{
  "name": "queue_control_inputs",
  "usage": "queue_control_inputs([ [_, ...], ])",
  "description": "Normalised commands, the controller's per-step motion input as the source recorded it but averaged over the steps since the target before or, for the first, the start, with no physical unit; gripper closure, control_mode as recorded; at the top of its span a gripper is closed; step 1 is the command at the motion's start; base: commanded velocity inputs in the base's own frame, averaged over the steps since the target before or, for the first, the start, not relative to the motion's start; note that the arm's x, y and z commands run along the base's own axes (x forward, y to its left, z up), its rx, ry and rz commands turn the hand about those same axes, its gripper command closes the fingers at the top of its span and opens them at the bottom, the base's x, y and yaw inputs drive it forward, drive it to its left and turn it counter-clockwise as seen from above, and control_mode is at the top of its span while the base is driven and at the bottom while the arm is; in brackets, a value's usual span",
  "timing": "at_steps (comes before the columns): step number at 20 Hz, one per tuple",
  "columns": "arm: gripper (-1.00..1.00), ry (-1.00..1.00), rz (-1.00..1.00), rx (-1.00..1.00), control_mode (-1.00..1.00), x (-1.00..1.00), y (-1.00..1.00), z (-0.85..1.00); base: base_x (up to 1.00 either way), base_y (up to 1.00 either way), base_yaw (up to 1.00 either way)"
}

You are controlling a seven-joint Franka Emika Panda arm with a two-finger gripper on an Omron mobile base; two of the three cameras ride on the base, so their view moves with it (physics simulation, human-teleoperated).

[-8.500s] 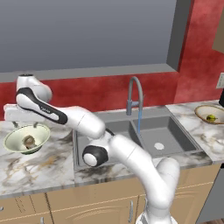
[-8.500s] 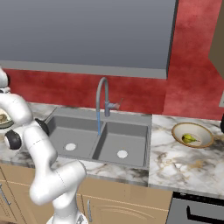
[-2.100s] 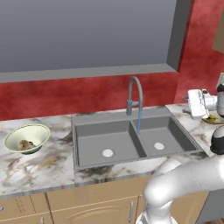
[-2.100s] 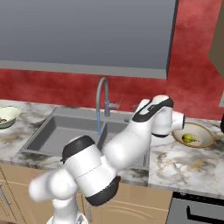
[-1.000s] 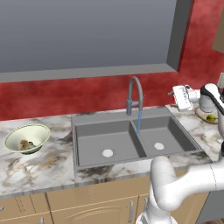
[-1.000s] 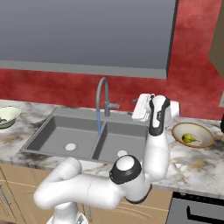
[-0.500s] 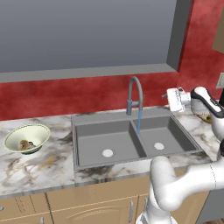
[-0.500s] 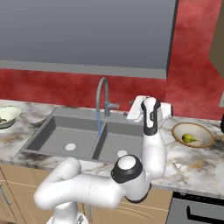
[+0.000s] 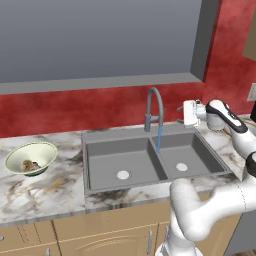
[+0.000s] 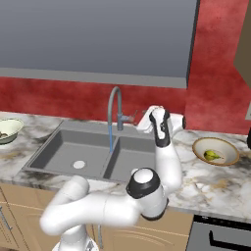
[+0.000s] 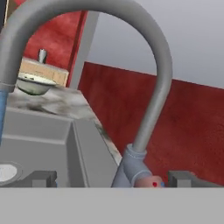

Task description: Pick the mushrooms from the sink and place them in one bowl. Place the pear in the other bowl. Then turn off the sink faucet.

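Note:
The sink faucet (image 9: 154, 104) (image 10: 114, 109) arches over the grey sink (image 9: 100, 165), and a blue stream of water (image 9: 158, 140) still falls from its spout. My gripper (image 9: 180, 110) (image 10: 138, 120) hovers just right of the faucet's base. In the hand view it (image 11: 113, 179) is open, with the faucet base (image 11: 129, 169) and its red-dotted handle (image 11: 149, 183) between the fingertips (image 11: 42, 178). The mushrooms (image 9: 29, 165) lie in the pale green-white bowl (image 9: 31, 151) on the left counter. The pear (image 10: 211, 155) rests in the tan-rimmed bowl (image 10: 215, 145) on the right counter.
A red backsplash wall (image 9: 75, 107) runs close behind the faucet under a grey window ledge. Both sink basins hold only their white drains (image 9: 123, 175). Marble counter (image 10: 206, 176) stretches on either side of the sink.
My arm has swung left from above the tan-rimmed bowl and, over the last second, closed in on the faucet's handle. The water is still running.

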Motion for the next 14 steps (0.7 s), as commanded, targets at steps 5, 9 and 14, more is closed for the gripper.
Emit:
queue_control_inputs([
  [5, -1.00, 0.00, 0.00, 0.00, -1.00, 0.53, 0.01, -0.11, 0.00, 0.00, 0.00],
  [9, -1.00, 0.01, 0.00, 0.00, -1.00, 0.39, 0.00, -0.08, 0.00, 0.00, 0.00],
  [14, -1.00, 0.01, 0.00, 0.00, -1.00, 0.29, 0.00, -0.07, 0.00, 0.00, 0.00],
])
